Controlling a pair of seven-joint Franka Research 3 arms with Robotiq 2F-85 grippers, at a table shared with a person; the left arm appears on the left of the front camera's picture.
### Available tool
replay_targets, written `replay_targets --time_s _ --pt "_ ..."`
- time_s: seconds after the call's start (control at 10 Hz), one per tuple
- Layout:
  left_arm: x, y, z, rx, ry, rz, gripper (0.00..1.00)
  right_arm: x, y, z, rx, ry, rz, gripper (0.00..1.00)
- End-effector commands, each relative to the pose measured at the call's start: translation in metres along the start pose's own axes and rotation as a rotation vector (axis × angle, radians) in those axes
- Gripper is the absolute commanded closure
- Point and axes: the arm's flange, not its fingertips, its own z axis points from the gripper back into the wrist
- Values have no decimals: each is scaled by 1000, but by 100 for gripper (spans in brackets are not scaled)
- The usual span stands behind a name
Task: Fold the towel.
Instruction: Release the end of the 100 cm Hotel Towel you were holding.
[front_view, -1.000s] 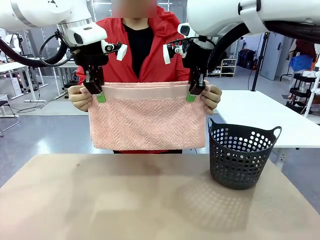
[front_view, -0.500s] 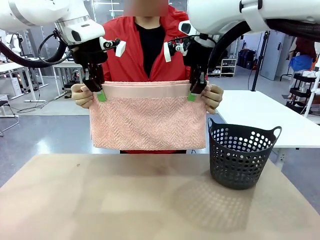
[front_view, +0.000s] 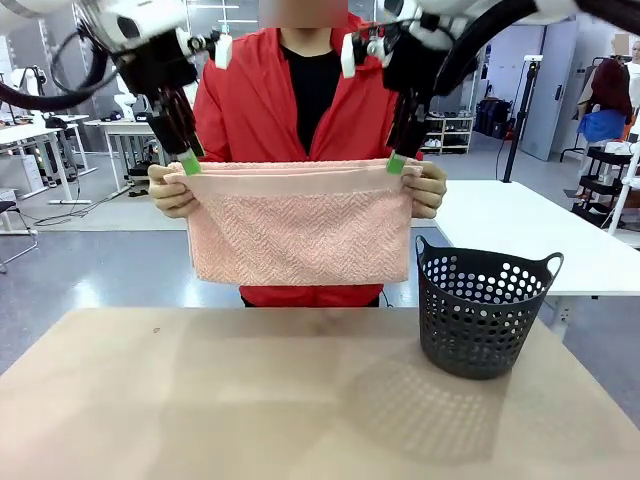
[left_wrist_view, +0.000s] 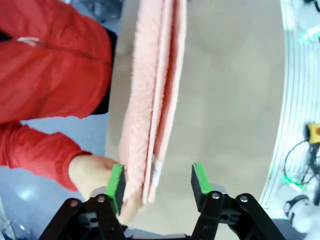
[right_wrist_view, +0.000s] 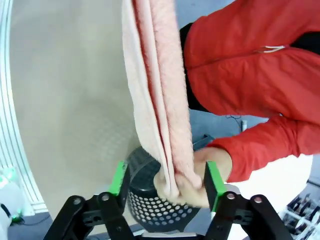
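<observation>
Released and lifted since a second ago: both pincers. Towel (front_view: 300, 235), folded, long axis level, is being held at its top corners by the person's hands (front_view: 170, 190) over the surface's (front_view: 250, 400) far edge. Left pincer (front_view: 186, 160) and right pincer (front_view: 397, 160) are being kept wide, empty, each directly above its own corner.

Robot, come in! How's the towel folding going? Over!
Left gripper and right gripper open, straddling top corners of towel. Towel folded, hanging from person's hands at table's far side. To the right, basket on table, clear of towel.
</observation>
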Motion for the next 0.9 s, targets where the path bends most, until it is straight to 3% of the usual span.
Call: replay_targets --time_s 0.0,0.1,0.3,0.5,0.8 --pt "-13 -19 41 72 -50 169 7 -15 7 37 -19 -39 -178 2" --pt "-28 -23 61 81 -78 299 0 -30 9 59 -34 -65 -273 0" --pt "-76 -36 91 131 -106 493 0 -77 14 93 -109 -94 -540 0" --pt "-123 -47 107 290 -118 706 0 -117 25 109 -154 -143 -699 0" --pt "-175 -67 114 351 -132 854 0 -161 41 125 -205 -163 -867 0"
